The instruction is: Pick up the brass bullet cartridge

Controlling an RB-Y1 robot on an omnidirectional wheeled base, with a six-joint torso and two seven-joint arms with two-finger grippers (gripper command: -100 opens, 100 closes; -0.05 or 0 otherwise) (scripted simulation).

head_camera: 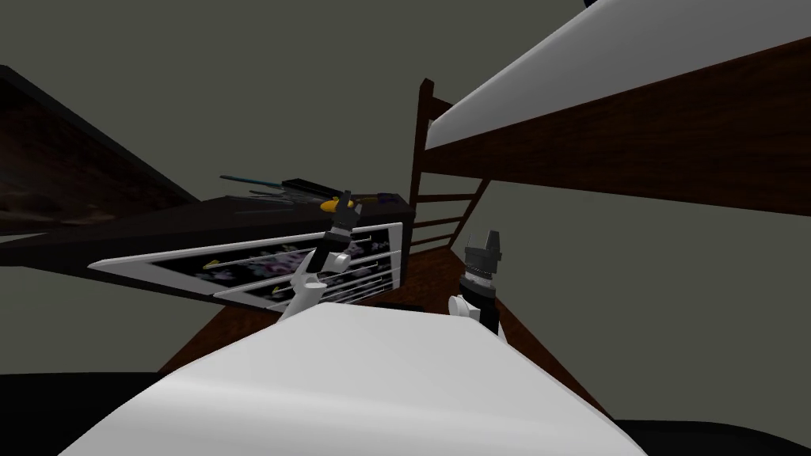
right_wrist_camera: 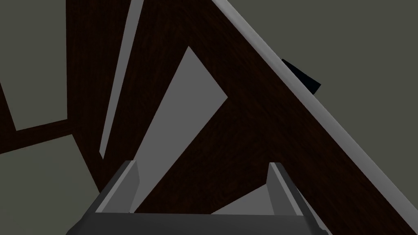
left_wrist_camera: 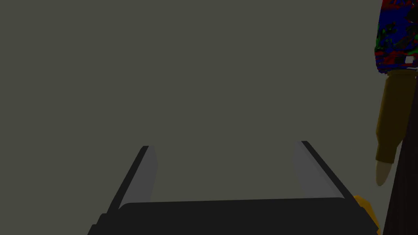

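Observation:
The brass cartridge (left_wrist_camera: 390, 126), with a pale tip, lies beside my left gripper (left_wrist_camera: 224, 149), outside its right finger (left_wrist_camera: 304, 167) and apart from it. A blue and red patterned thing (left_wrist_camera: 398, 36) touches the cartridge's rear end. A yellow-orange thing (left_wrist_camera: 365, 206) sits close by the gripper's body. My left gripper (head_camera: 349, 203) hovers open at the dresser top (head_camera: 237, 210), beside the yellow thing (head_camera: 328, 204), with nothing between its fingers. Lower to the right, my right gripper (head_camera: 484, 237) stands open and empty, facing the bed's dark frame (right_wrist_camera: 212, 134).
The dark dresser has white-edged drawer fronts (head_camera: 237, 265) with patterned panels. Several long thin tools (head_camera: 269, 186) lie at the back of its top. A bunk bed's dark rail (head_camera: 633, 150) and ladder (head_camera: 443, 214) stand close on the right.

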